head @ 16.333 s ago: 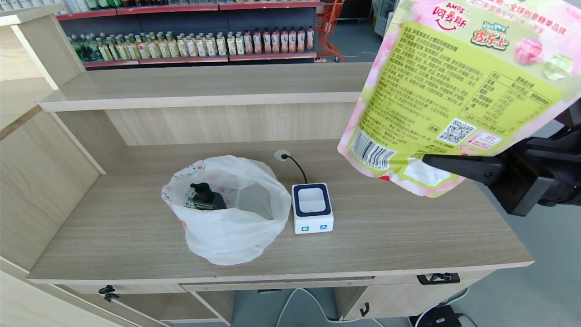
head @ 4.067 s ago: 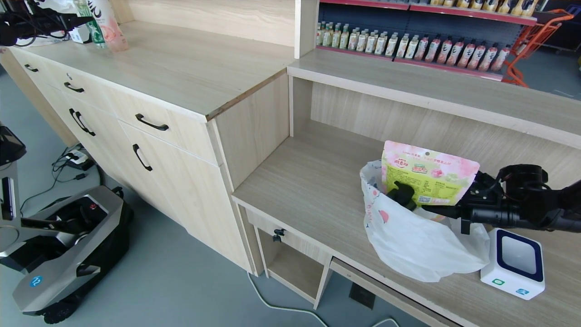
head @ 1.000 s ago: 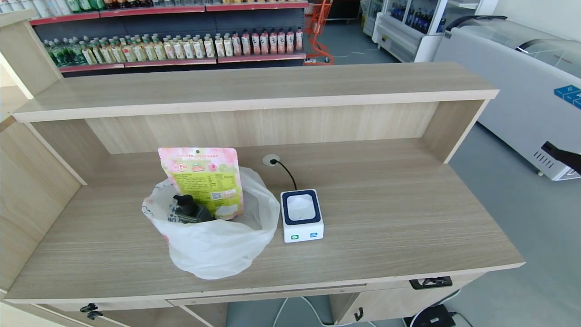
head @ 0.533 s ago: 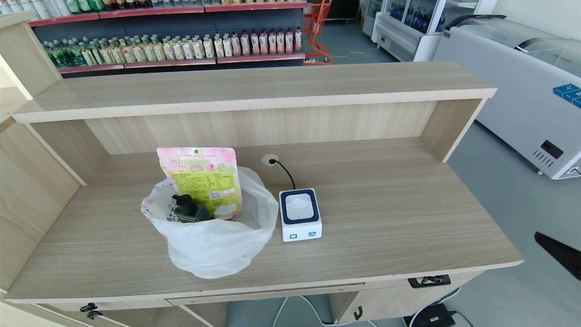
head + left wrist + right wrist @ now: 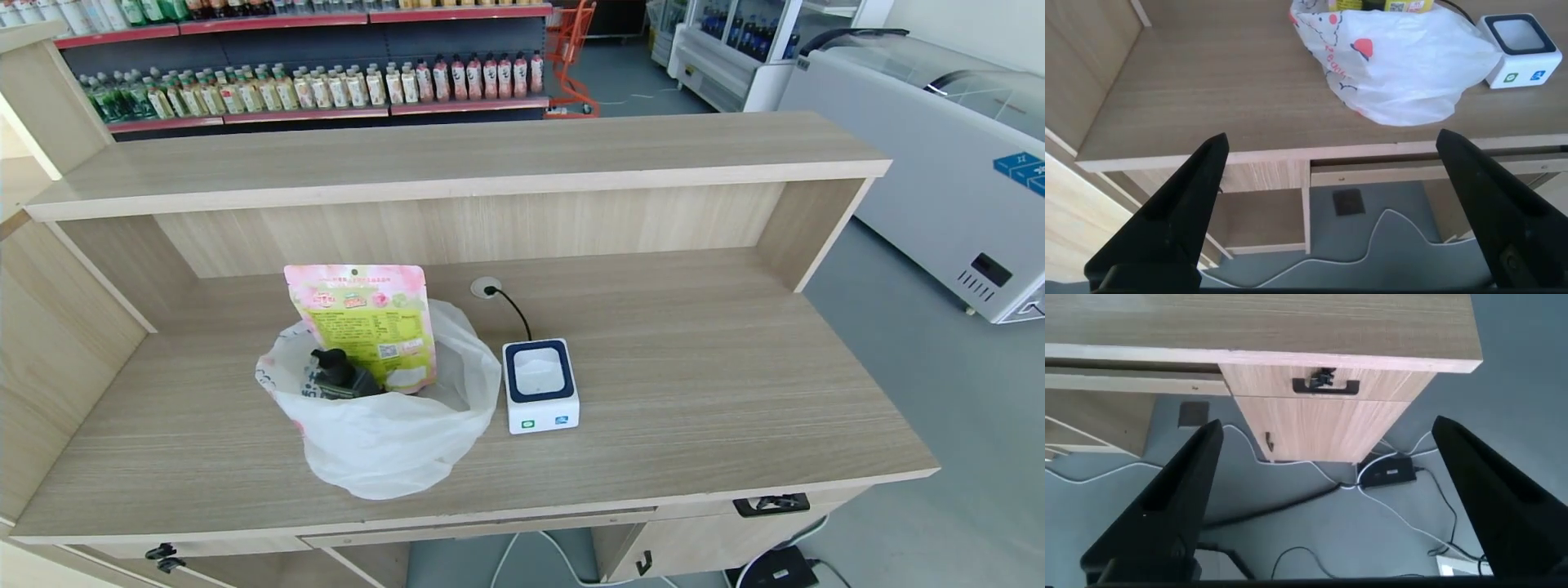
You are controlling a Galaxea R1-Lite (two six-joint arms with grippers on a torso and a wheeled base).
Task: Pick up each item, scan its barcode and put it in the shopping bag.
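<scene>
A white plastic shopping bag sits open on the wooden counter, left of centre. A pink and green snack pouch stands upright in it, beside a black pump bottle. Just to the bag's right is the white barcode scanner with its blue-framed window. My left gripper is open and holds nothing. It hangs low in front of the counter's front edge, with the bag and scanner beyond it. My right gripper is open and holds nothing, low by the counter's right front corner, above the floor.
A raised ledge runs along the counter's back, and a cabinet wall closes its left side. The scanner's cable leads to a hole behind it. A drawer handle and floor cables lie under the right corner. A chest freezer stands at right.
A dark fingertip at the head view's right edge dropped lower over the last second and has now left that view. Bag, pouch and scanner have stayed put.
</scene>
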